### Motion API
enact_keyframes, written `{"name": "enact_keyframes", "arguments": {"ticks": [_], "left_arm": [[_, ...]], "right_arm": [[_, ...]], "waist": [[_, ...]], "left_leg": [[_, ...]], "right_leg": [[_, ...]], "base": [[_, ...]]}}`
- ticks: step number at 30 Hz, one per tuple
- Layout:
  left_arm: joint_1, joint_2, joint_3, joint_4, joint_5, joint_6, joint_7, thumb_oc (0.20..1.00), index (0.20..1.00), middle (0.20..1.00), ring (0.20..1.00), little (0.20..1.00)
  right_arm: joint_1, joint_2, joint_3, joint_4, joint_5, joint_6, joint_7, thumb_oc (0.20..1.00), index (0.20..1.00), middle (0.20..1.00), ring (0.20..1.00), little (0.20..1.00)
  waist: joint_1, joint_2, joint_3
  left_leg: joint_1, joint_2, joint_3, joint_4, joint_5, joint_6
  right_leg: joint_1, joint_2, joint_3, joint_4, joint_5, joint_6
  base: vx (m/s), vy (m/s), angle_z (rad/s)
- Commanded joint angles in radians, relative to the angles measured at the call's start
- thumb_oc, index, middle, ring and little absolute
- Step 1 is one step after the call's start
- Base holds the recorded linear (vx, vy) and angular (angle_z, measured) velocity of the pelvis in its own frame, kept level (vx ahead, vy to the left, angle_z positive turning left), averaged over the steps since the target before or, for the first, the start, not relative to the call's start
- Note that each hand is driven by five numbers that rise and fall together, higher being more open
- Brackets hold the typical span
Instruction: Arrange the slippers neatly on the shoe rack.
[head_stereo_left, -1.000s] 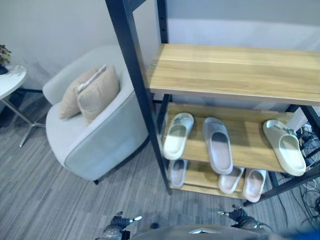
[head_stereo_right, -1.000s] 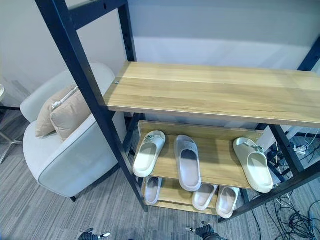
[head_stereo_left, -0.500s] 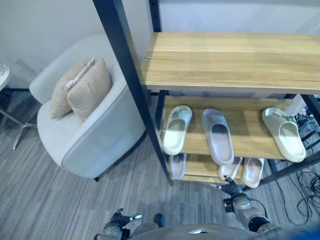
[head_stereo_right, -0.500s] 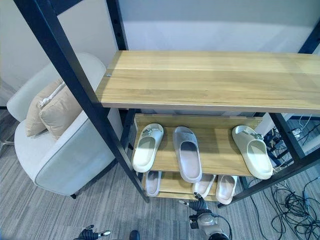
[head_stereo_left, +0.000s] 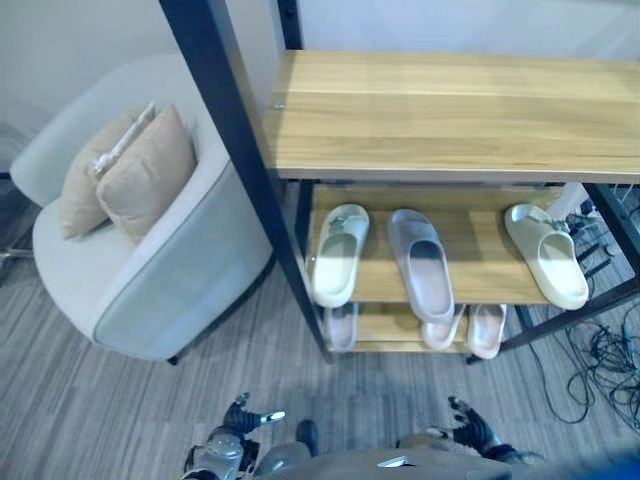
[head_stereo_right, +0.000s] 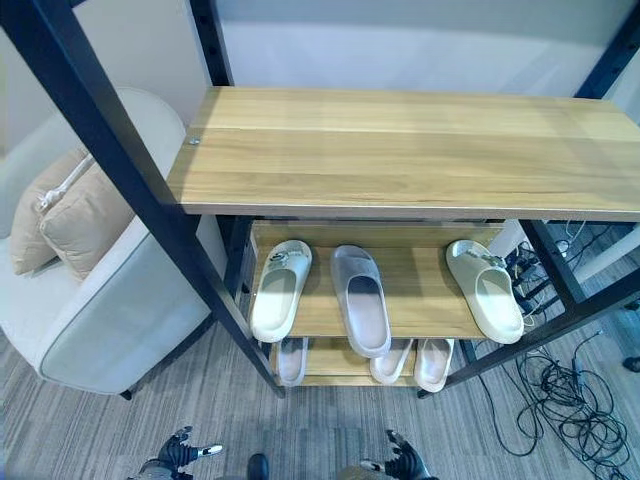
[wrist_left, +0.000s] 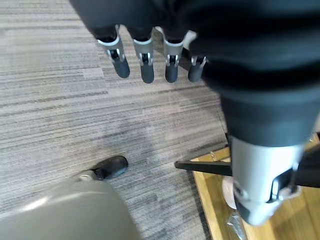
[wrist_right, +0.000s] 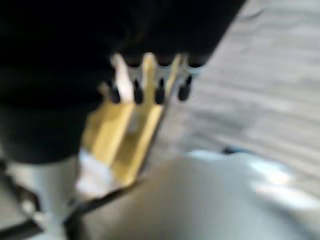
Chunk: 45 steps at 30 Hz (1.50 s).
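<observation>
Now, view: the whole picture has slid since a second ago, so the head has moved; the shoe rack (head_stereo_right: 400, 140) itself looks unmoved.
Middle shelf: three slippers. A white slipper (head_stereo_left: 338, 254) at 9 o'clock, a grey slipper (head_stereo_left: 421, 263) at the centre with its heel over the front edge, and a cream slipper (head_stereo_left: 546, 254) well apart at 3 o'clock, angled.
Bottom shelf: more slippers (head_stereo_left: 486, 330) peek out under the middle board, partly hidden.
Right hand: half a second ago it was raised toward the rack's lower front; now the right hand (head_stereo_left: 468, 428) is back low at 5 o'clock. Its wrist view shows fingers (wrist_right: 161, 92) hanging straight and apart, holding nothing.
Left hand: the left hand (head_stereo_left: 236, 440) sits low at 7 o'clock, fingers (wrist_left: 146, 67) straight and spread over the floor (wrist_left: 60, 110), empty.
Bystanders: an armchair (head_stereo_left: 150, 290) with cushions (head_stereo_left: 135, 180) stands at 9 o'clock.
Meaning: no slipper has moved across the second. My read is that the reach was dropped and tidying the grey one has not begun.
</observation>
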Motion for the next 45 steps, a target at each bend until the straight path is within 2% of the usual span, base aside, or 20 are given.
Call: {"name": "enact_keyframes", "arguments": {"ticks": [1,13,21,27,33,34,36,37,43,45], "left_arm": [[-0.02,0.006,0.029,0.025,0.033,-0.013,0.002,1.0,1.0,1.0,1.0,1.0],[-0.024,-0.012,0.017,0.036,0.043,-0.019,0.006,1.0,1.0,1.0,1.0,1.0],[-0.022,-0.014,0.008,0.036,0.054,-0.03,0.009,1.0,1.0,1.0,1.0,1.0],[-0.016,-0.017,0.016,0.043,0.053,-0.031,0.007,1.0,1.0,1.0,1.0,1.0],[-0.011,-0.018,0.02,0.042,0.066,-0.033,0.009,1.0,1.0,1.0,1.0,1.0],[-0.01,-0.018,0.015,0.038,0.077,-0.033,0.01,1.0,1.0,1.0,1.0,1.0],[-0.01,-0.018,0.014,0.038,0.077,-0.033,0.01,1.0,1.0,1.0,1.0,1.0],[-0.006,-0.02,0.008,0.034,0.091,-0.034,0.003,1.0,1.0,1.0,1.0,1.0],[0.011,-0.029,-0.008,0.035,0.1,-0.038,-0.013,1.0,1.0,1.0,1.0,1.0],[0.011,-0.028,-0.008,0.035,0.1,-0.038,-0.013,1.0,1.0,1.0,1.0,1.0]], "right_arm": [[-0.017,-0.026,0.032,-0.116,-0.003,-0.07,0.019,1.0,1.0,1.0,1.0,1.0],[-0.086,-0.033,0.103,-0.235,-0.003,-0.101,0.028,1.0,1.0,1.0,1.0,1.0],[-0.12,-0.051,0.183,-0.382,-0.004,-0.121,0.066,1.0,1.0,1.0,1.0,1.0],[-0.116,-0.075,0.201,-0.483,-0.003,-0.13,0.08,1.0,1.0,1.0,1.0,1.0],[-0.1,-0.132,0.14,-0.605,-0.026,-0.152,0.05,1.0,1.0,1.0,1.0,1.0],[-0.087,-0.152,0.084,-0.651,-0.009,-0.163,0.033,1.0,1.0,1.0,1.0,1.0],[-0.085,-0.153,0.083,-0.653,-0.009,-0.162,0.033,1.0,1.0,1.0,1.0,1.0],[-0.072,-0.17,0.031,-0.691,0.006,-0.17,0.022,1.0,1.0,1.0,1.0,1.0],[-0.081,-0.163,-0.082,-0.715,0.059,-0.19,-0.021,1.0,1.0,1.0,1.0,1.0],[-0.081,-0.163,-0.082,-0.715,0.058,-0.19,-0.021,1.0,1.0,1.0,1.0,1.0]], "waist": [[0.025,-0.001,-0.016],[0.044,-0.004,-0.03],[0.066,-0.01,-0.027],[0.071,-0.011,-0.035],[0.069,-0.014,-0.04],[0.065,-0.014,-0.043],[0.066,-0.013,-0.043],[0.063,-0.013,-0.047],[0.06,-0.01,-0.065],[0.06,-0.01,-0.064]], "left_leg": [[-0.048,-0.025,-0.053,0.121,-0.083,0.03],[-0.055,-0.018,-0.074,0.106,-0.074,0.022],[-0.061,-0.016,-0.096,0.103,-0.067,0.015],[-0.058,-0.008,-0.107,0.097,-0.064,0.01],[-0.057,0.0,-0.113,0.095,-0.062,0.004],[-0.054,0.002,-0.115,0.092,-0.061,0.003],[-0.054,0.002,-0.115,0.092,-0.061,0.003],[-0.052,0.005,-0.114,0.088,-0.06,0.001],[-0.047,0.014,-0.117,0.08,-0.058,-0.004],[-0.047,0.014,-0.117,0.08,-0.058,-0.004]], "right_leg": [[-0.095,-0.044,0.029,0.015,0.208,0.066],[-0.085,-0.04,0.002,-0.009,0.198,0.062],[-0.078,-0.039,-0.023,-0.011,0.186,0.06],[-0.072,-0.032,-0.035,-0.016,0.177,0.057],[-0.068,-0.026,-0.04,-0.019,0.171,0.054],[-0.067,-0.024,-0.04,-0.02,0.171,0.053],[-0.066,-0.023,-0.04,-0.02,0.171,0.053],[-0.063,-0.021,-0.042,-0.025,0.17,0.052],[-0.052,-0.01,-0.045,-0.051,0.172,0.044],[-0.052,-0.01,-0.045,-0.052,0.173,0.044]], "base": [[0.03,0.001,0.08],[0.02,-0.013,0.11],[0.0,-0.011,0.04],[0.01,-0.019,0.08],[0.01,-0.011,0.01],[0.02,-0.024,0.03],[0.0,0.0,0.0],[0.0,0.0,0.0],[0.03,-0.023,0.03],[0.02,-0.016,0.08]]}}
